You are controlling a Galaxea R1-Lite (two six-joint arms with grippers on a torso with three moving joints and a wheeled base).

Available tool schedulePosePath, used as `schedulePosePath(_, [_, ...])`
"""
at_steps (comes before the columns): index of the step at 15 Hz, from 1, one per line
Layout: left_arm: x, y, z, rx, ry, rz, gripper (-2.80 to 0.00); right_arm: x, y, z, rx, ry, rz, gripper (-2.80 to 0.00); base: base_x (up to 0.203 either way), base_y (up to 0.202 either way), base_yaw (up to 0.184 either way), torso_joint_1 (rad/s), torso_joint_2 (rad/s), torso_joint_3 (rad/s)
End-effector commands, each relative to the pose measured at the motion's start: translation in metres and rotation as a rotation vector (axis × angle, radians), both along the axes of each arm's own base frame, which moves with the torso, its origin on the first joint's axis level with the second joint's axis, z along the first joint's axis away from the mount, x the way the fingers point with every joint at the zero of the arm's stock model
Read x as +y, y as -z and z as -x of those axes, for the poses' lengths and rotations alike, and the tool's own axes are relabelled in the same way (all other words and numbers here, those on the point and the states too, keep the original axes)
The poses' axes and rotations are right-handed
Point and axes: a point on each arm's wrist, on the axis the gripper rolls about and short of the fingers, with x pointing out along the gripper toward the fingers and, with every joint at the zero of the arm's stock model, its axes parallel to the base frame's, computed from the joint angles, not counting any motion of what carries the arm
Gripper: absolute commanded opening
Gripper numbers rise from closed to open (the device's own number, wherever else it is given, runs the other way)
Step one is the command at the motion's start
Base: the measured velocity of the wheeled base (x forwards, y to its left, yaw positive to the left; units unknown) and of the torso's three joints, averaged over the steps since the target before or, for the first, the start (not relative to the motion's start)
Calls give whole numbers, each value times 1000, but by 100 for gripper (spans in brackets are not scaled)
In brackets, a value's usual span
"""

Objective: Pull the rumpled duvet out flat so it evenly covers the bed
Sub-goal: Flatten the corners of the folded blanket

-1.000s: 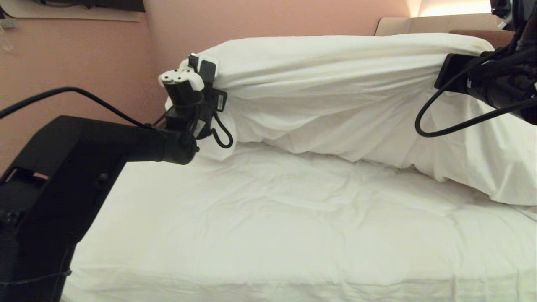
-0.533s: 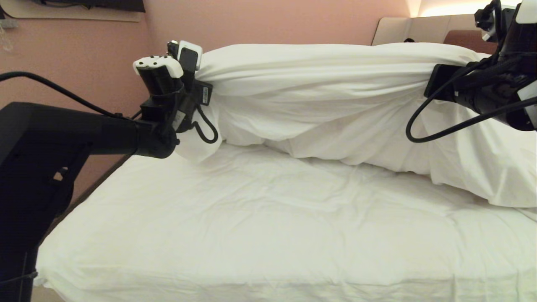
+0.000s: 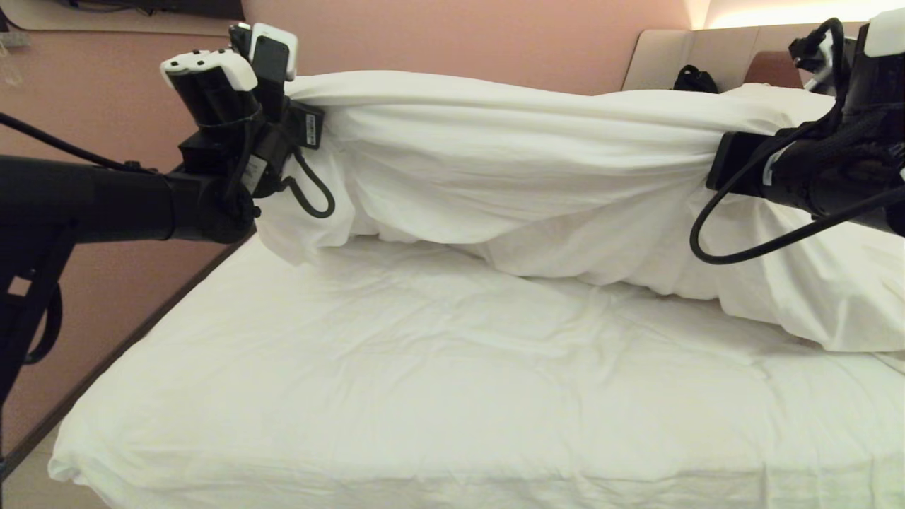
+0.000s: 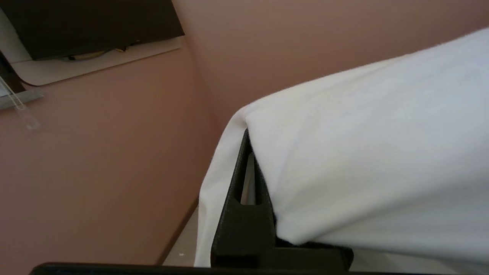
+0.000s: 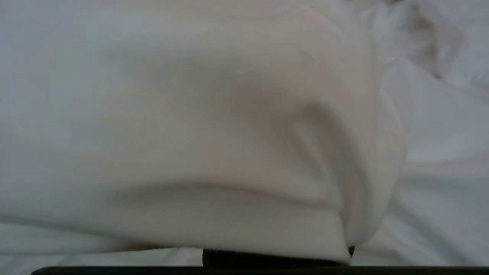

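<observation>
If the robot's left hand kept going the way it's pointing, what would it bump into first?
Probably the pink wall. The left gripper is shut on the duvet, and past the cloth only that wall shows ahead; how far off is unclear.

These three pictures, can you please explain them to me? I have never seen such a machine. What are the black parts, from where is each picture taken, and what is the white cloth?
The black parts are the two arms of a robot that is making a bed. The wide picture comes from a camera on the robot's head, looking down over the mattress. The other two come from small cameras on each wrist, just behind the fingers, so they show mostly cloth up close.

The thick white cloth is a duvet, lifted in a long roll across the far part of the bed. The left gripper is shut on one end of it; the left wrist picture shows its black fingers with cloth draped over them. The right gripper is shut on the other end. The sheet in front lies bare.
</observation>
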Motion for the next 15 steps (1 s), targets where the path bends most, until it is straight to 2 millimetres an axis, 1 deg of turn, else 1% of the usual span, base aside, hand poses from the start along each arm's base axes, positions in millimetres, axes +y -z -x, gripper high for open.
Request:
schedulePosePath(1, [4, -3, 5, -7, -12, 1, -280, 1, 11, 5, 121, -93, -52, -280, 0, 0, 0, 0, 0, 0])
schedulePosePath(5, [4, 5, 5, 17, -10, -1, -280, 1, 12, 5, 126, -97, -52, -280, 0, 0, 0, 0, 0, 0])
schedulePosePath(9, [4, 8, 7, 28, -4, -3, -280, 1, 14, 4, 128, -95, -52, -280, 0, 0, 0, 0, 0, 0])
schedulePosePath(10, [4, 9, 8, 31, -4, -4, -280, 1, 13, 4, 124, -95, -52, 0, 0, 0, 0, 0, 0, 0])
schedulePosePath(13, [5, 6, 12, 29, 5, 8, -280, 0, 11, 8, 124, -97, -53, 0, 0, 0, 0, 0, 0, 0])
schedulePosePath(15, [6, 2, 16, 28, 6, 13, -280, -3, 9, 17, 145, -100, -47, 0, 0, 0, 0, 0, 0, 0])
